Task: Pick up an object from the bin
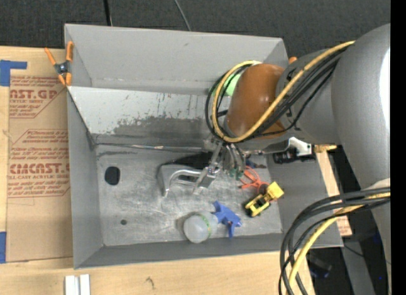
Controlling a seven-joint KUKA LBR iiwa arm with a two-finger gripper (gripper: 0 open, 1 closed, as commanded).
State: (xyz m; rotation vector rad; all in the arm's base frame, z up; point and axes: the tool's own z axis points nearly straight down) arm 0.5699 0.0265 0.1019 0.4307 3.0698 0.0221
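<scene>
Gripper (212, 169) seen low, mid bin (158, 52), at the right end of a silver handle (177, 177) (black piece (190, 160) just behind). Its opening cannot be told. Approach step judged in hand; closing and lift are called for next.

Overhead camera looks obliquely into the bin (85, 179).

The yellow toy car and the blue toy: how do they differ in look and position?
The yellow toy car is yellow with black parts; the blue toy is all blue. The car is blocky; the blue toy has thin parts sticking out. The blue toy lies beside a pale ball; the car lies apart, to the view's right. Both are small and lie on the bin floor.
</scene>
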